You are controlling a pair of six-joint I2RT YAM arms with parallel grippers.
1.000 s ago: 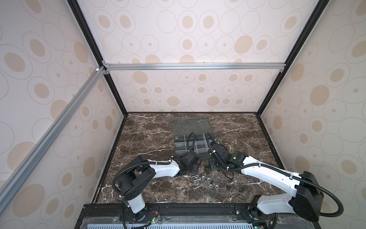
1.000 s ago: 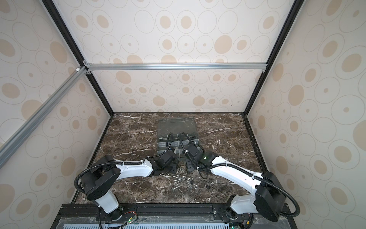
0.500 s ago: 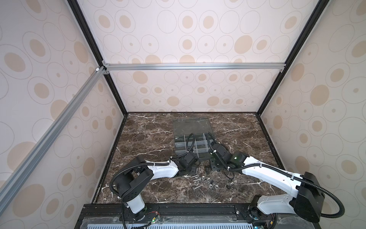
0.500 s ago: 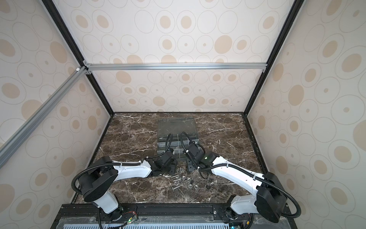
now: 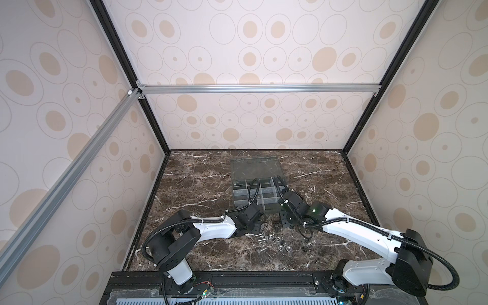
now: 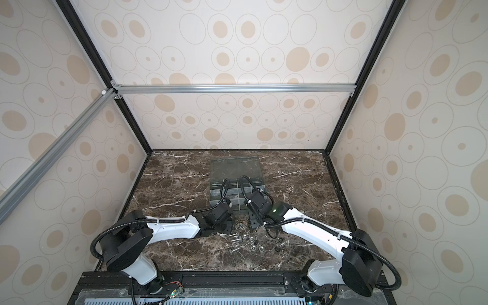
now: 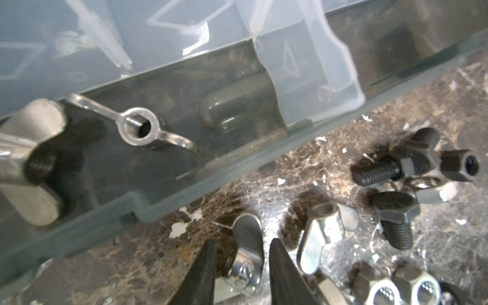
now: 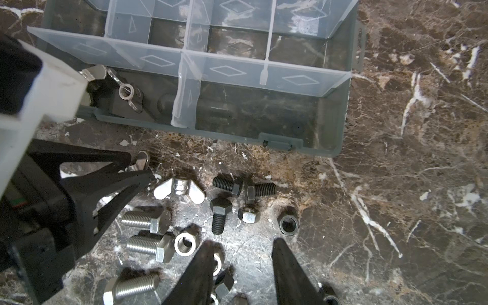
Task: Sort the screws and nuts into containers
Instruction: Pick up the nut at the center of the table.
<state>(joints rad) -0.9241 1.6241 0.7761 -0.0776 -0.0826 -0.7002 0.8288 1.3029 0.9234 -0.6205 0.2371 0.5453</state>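
The grey organiser box (image 5: 253, 190) lies open, and its containers (image 8: 237, 42) are split by pale dividers. Two silver wing nuts (image 7: 138, 126) lie in its near left compartment. Loose screws (image 8: 146, 220) and nuts (image 8: 184, 244) are heaped on the marble in front of the box, seen in both top views (image 5: 272, 239) (image 6: 245, 239). My left gripper (image 7: 241, 245) is low over the heap, open, its fingers straddling a silver wing nut (image 7: 249, 237) that rests on the marble. My right gripper (image 8: 243, 245) hangs open over the heap, holding nothing.
Black bolts (image 8: 219, 214) and a black ring nut (image 8: 289, 224) lie just ahead of the right gripper. Another wing nut (image 8: 179, 188) sits between the two grippers. The box's clear lid (image 5: 254, 167) lies flat behind it. The box's front wall (image 7: 237, 163) stands close to the left fingers.
The left arm has shifted slightly along the box's front edge, down over the heap. The right arm has stayed put.
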